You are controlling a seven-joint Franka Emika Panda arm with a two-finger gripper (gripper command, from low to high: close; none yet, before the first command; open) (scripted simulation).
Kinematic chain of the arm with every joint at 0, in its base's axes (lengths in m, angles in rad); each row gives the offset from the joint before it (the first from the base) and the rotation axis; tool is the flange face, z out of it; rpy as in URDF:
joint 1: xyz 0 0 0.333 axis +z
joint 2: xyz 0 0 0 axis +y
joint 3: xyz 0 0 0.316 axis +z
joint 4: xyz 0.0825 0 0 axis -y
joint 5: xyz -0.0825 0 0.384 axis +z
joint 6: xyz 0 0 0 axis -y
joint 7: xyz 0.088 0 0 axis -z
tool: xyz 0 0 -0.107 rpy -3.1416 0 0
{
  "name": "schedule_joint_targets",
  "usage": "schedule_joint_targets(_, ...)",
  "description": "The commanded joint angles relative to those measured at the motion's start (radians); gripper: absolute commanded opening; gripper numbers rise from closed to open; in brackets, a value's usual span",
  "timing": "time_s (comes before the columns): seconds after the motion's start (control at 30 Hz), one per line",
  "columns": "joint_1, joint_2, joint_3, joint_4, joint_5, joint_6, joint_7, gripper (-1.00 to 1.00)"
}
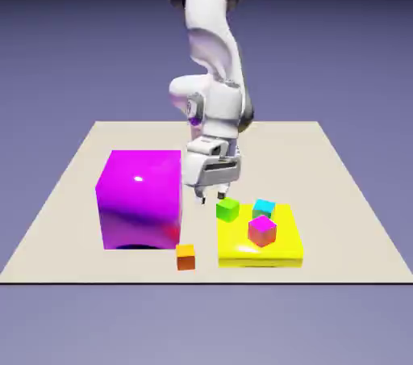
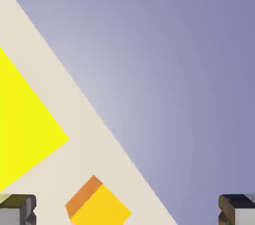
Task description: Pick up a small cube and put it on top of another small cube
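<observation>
The small orange cube (image 1: 186, 257) rests on the table near its front edge, between the big magenta cube (image 1: 139, 198) and the yellow slab (image 1: 258, 238). My gripper (image 1: 211, 199) hangs open above the table behind the orange cube, holding nothing. In the hand view the orange cube (image 2: 99, 204) shows low and left of centre, between the two widely spread fingertips (image 2: 17, 209) but off towards the left one. On the slab sit a small green cube (image 1: 228, 209), a small cyan cube (image 1: 264, 209) and a small magenta cube (image 1: 262, 229).
The big magenta cube stands close to the gripper on the exterior view's left. The yellow slab (image 2: 25, 129) fills the left of the hand view. The table's front edge (image 1: 202, 281) runs just beyond the orange cube.
</observation>
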Motion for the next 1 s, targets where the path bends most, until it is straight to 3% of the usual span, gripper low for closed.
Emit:
schedule_joint_targets(0.0,0.012,0.036,-0.012,0.016,-0.035,-0.018,-0.036,0.0)
schedule_joint_targets(0.27,0.096,0.285,-0.098,0.125,-0.276,-0.139,-0.283,0.0)
schedule_joint_targets(0.47,0.073,0.486,-0.139,0.194,-0.378,0.003,-0.18,0.0)
schedule_joint_targets(0.5,0.073,0.486,-0.139,0.194,-0.378,0.003,-0.18,-1.0)
schedule_joint_targets(0.77,0.094,0.257,-0.055,0.149,-0.242,-0.174,-0.265,-1.0)
schedule_joint_targets(0.97,0.223,0.039,0.116,0.094,-0.113,-0.358,-0.256,-1.0)
